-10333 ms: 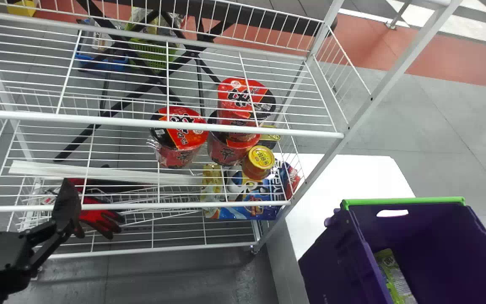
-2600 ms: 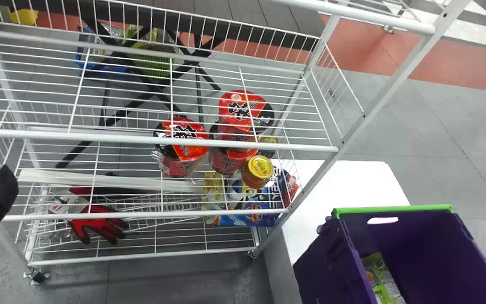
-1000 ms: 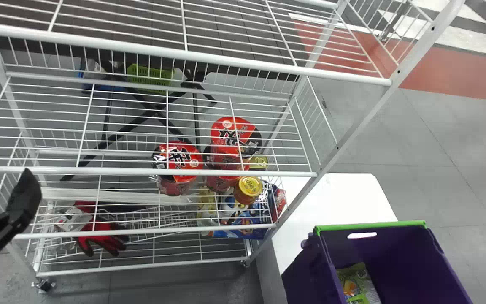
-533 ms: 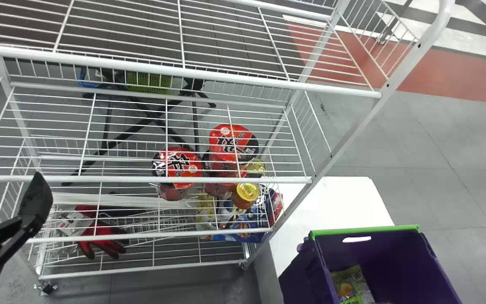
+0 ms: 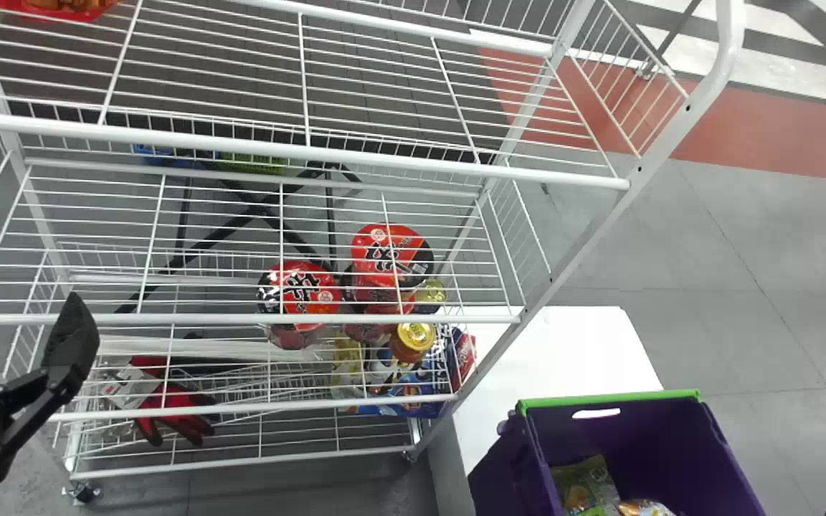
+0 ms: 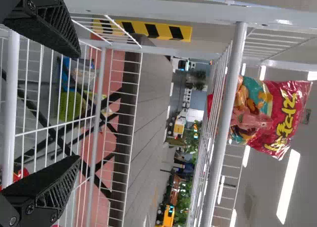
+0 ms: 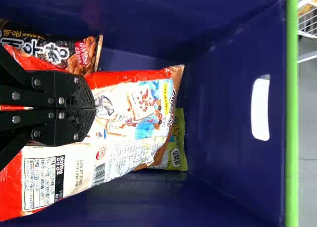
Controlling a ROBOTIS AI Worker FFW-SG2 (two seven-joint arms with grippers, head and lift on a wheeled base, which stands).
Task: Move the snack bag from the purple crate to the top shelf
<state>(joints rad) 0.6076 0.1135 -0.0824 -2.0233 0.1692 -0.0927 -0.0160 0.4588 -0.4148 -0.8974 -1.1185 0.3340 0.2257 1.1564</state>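
Observation:
In the head view, the purple crate (image 5: 606,398) stands at the lower right, with part of a snack bag (image 5: 646,507) inside. My right gripper (image 7: 95,108) is down in the crate, its fingers shut together on the middle of the large red-and-white snack bag (image 7: 133,108); the pinched part is hidden. The top shelf (image 5: 312,151) crosses the upper head view. My left gripper (image 5: 15,297) is at the left, in front of the rack and below the top shelf's rail. In the left wrist view, the left gripper (image 6: 77,106) stands open with nothing between its fingers.
A dark snack bag (image 7: 54,49) and a yellow-green one (image 7: 177,143) lie in the crate. A red-and-teal bag (image 6: 267,113) stands on the rack's top level. Red noodle cups (image 5: 391,258), a yellow-lidded jar (image 5: 415,337) and gloves (image 5: 176,412) occupy lower shelves. A white table (image 5: 556,351) adjoins the rack.
The rack and crate sit lower in the head view, and more of the top shelf shows. A red pack has appeared at upper left. Over the last second my left gripper has shifted slightly right.

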